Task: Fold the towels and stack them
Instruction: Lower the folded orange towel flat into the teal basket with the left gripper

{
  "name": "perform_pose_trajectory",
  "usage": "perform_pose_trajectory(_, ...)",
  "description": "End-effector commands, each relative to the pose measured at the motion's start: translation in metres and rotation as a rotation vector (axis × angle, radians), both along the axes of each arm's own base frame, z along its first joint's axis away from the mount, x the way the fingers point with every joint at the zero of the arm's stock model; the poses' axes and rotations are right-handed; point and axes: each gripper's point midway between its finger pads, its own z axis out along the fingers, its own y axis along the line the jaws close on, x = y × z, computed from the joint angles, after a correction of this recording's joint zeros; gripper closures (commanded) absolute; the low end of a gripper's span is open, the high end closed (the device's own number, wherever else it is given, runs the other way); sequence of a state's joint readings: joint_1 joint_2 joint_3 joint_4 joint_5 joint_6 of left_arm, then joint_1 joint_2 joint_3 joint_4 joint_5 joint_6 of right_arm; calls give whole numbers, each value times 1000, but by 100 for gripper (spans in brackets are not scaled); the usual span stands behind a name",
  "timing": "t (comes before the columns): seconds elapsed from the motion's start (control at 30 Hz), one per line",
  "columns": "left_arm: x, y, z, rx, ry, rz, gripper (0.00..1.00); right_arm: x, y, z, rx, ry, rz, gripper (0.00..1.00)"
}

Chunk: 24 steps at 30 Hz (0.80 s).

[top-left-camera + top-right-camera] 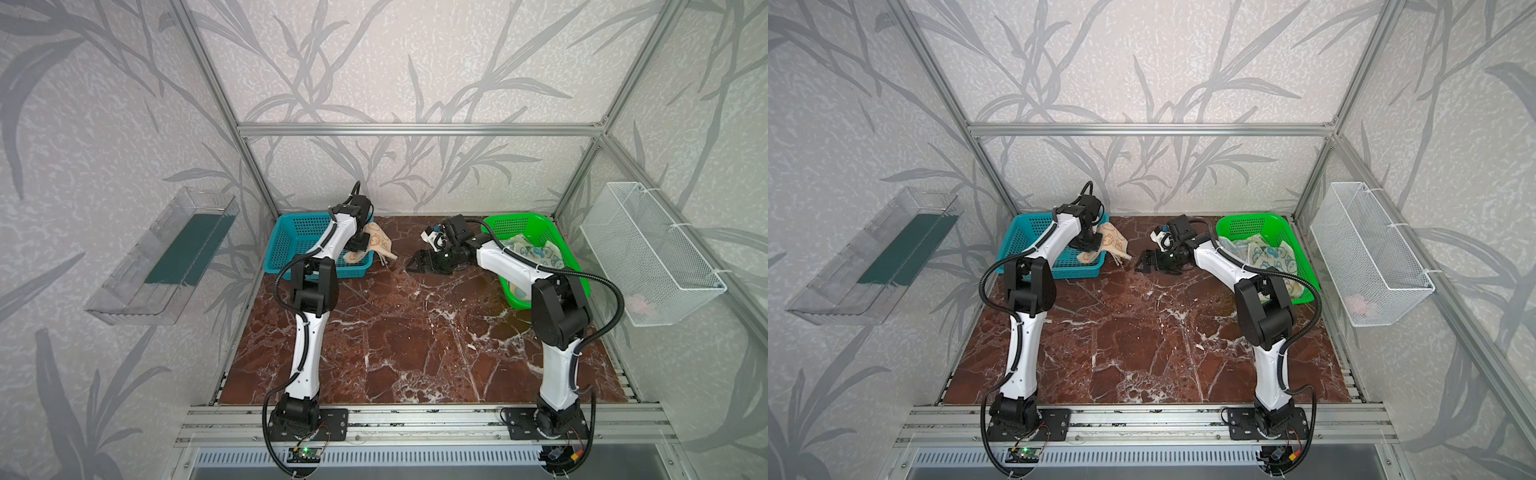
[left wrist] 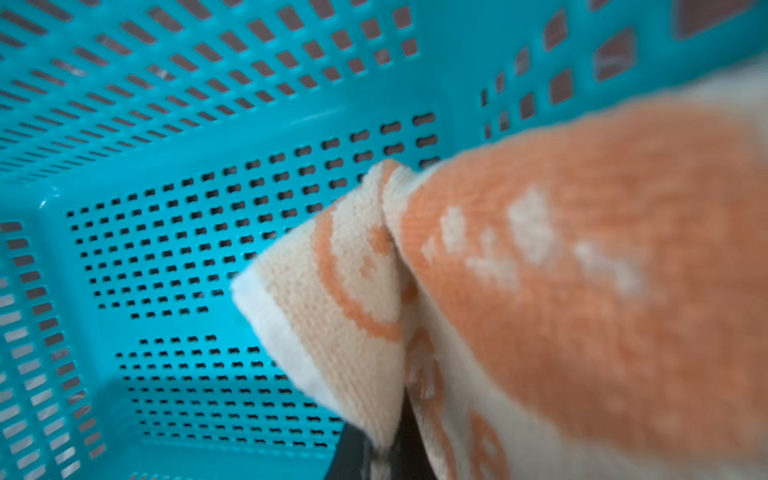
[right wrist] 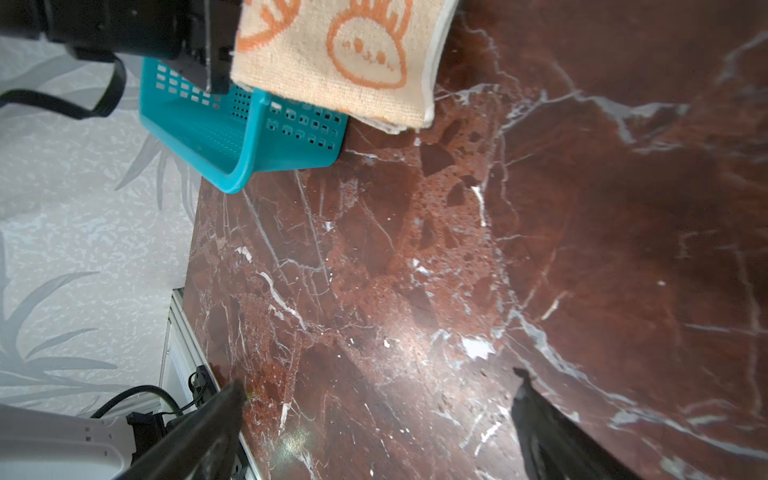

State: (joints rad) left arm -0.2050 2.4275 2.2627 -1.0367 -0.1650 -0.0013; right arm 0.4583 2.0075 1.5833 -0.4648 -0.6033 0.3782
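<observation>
A peach-orange towel point(image 1: 377, 244) point(image 1: 1113, 244) with bunny outlines hangs folded from my left gripper point(image 1: 362, 246) point(image 1: 1094, 244), which is shut on it above the right rim of the blue basket point(image 1: 299, 218) point(image 1: 1034, 218). In the left wrist view the towel point(image 2: 561, 270) fills the right part of the frame over the basket floor point(image 2: 174, 249), its edge pinched at the gripper point(image 2: 386, 449). My right gripper point(image 1: 413, 264) point(image 1: 1142, 264) point(image 3: 378, 380) stands open and empty low over the marble, pointing at the towel point(image 3: 332, 62). Crumpled cream-and-blue towels point(image 1: 538, 253) point(image 1: 1268, 253) lie in the green basket point(image 1: 515, 217) point(image 1: 1250, 217).
The red-brown marble tabletop point(image 1: 415, 332) spreads between the two arms. A clear plastic bin point(image 1: 166, 253) hangs on the left wall and a white wire basket point(image 1: 648, 253) on the right wall. Aluminium frame posts stand at the back corners.
</observation>
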Motion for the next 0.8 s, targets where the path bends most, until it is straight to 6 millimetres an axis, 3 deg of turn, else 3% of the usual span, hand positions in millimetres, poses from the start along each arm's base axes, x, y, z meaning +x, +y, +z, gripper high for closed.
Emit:
perform_pose_trajectory(0.0,-1,0,11,-9,1,18,100,2,-7,34,38,-66,-12,1)
perform_pose_trajectory(0.2,2,34,59,63,-83,45,100,1,-8,34,30,-71,-5,1)
perform_pose_trajectory(0.3,1,51,68,77,-98,58,100,2,-5,31,25,-65,-8,1)
perform_pose_trajectory(0.57,-8,89,43,112,-26,101,100,1,2,19,-68,-61,11,1)
perform_pose_trajectory(0.77,-12,97,24,110,3,111,100,1,2,11,-144,-60,7,1)
